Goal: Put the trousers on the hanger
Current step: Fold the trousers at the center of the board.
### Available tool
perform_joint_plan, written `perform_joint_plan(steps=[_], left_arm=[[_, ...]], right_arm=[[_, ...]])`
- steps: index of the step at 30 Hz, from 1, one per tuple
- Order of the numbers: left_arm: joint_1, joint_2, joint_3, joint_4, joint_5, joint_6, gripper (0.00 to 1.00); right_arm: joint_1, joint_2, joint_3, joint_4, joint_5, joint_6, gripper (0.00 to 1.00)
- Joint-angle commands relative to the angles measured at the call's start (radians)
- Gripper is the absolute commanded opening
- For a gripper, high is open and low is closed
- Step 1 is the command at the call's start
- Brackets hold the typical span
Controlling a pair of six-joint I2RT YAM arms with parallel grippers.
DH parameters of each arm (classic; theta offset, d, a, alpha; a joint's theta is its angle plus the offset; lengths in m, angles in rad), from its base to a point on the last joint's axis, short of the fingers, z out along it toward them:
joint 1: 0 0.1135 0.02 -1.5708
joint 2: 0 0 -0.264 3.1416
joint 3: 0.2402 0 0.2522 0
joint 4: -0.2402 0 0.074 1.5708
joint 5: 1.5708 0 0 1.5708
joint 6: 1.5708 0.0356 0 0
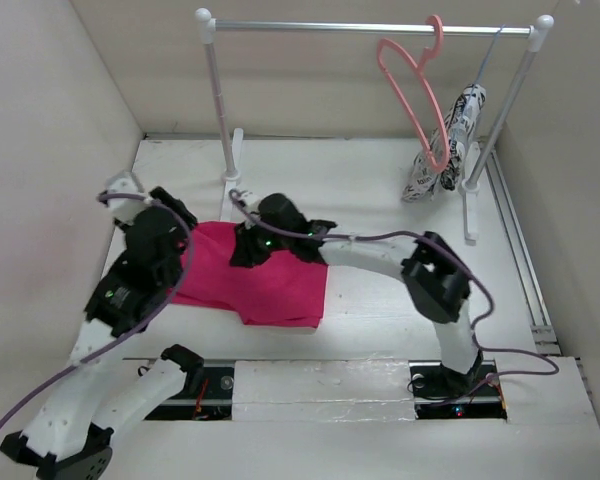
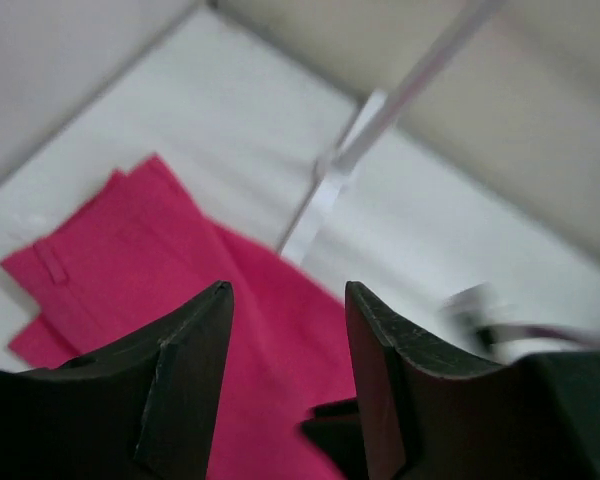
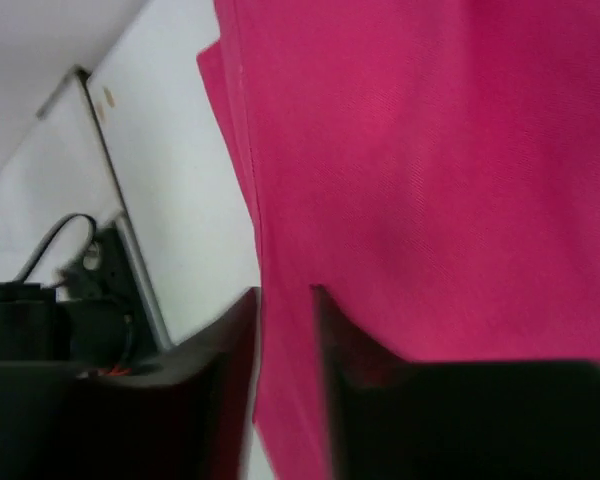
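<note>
The step in hand is the pick-up of the trousers (image 1: 260,285), which lie folded flat on the white counter (image 1: 380,200), well apart from the hanger (image 1: 407,105) on the metal rail (image 1: 370,27). The left gripper (image 2: 285,295) hovers released over the soft, plain cloth. The right gripper (image 3: 285,300) is in the air above the cloth, its narrow jaws closing. The next move probably needs a firm hold and a lift toward the rigid plastic hanger.

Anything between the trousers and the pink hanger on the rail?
Nothing visible on the table between them. The trousers lie front-left; the hanger hangs on the rail back-right, a printed white garment beside it.
</note>
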Motion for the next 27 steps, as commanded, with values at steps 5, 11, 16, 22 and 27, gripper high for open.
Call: perform_joint_plan(steps=[5,11,16,22,27], left_arm=[[0.118,0.283,-0.3,0.188,0.312,-0.082,0.45],[0.499,0.46,-0.437,0.334,0.748,-0.059,0.45],[0.779,0.574,-0.552,0.34,1.021,-0.138,0.44],[0.907,0.541,-0.674,0.358,1.159,-0.169,0.44],[0.873,0.346,-0.57,0.23,1.076,-0.166,0.44]], right_arm=[[-0.055,-0.408,-0.436,-0.05,0.068,-0.161,0.0],[-0.064,-0.455,-0.682,-0.013,0.082,-0.174,0.0],[-0.127,-0.416,-0.793,0.011,0.108,-0.183,0.0],[-0.277,-0.451,-0.836,-0.058,0.133,-0.25,0.0],[-0.299,-0.485,-0.7,-0.24,0.028,-0.376,0.31]])
